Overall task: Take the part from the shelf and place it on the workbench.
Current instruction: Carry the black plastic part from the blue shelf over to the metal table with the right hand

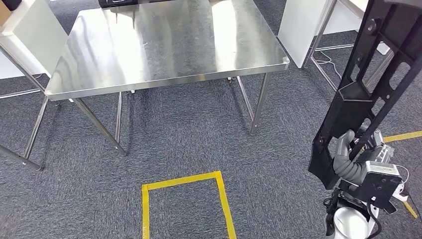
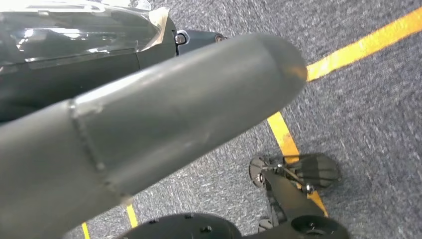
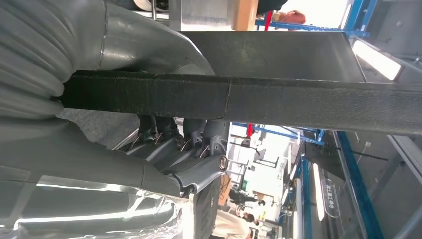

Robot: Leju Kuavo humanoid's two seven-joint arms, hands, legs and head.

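The part [image 1: 370, 84] is a long black openwork frame, held upright at the right of the head view. My right hand [image 1: 348, 154] grips it near its lower end. In the right wrist view the part [image 3: 249, 99] runs as a dark bar across the picture, with the hand's fingers [image 3: 184, 149] wrapped around it. The stainless steel workbench [image 1: 169, 50] stands ahead and to the left, its top bare, well apart from the part. My left hand [image 2: 149, 124] shows as a thick grey thumb over the carpet; its fingers are hidden.
A yellow tape square [image 1: 184, 204] marks the grey carpet in front of the workbench, and a yellow line [image 1: 403, 135] runs at the right. White furniture stands at the far left [image 1: 30, 35] and back right [image 1: 303, 25]. The workbench legs [image 1: 259, 107] slant inward toward the floor.
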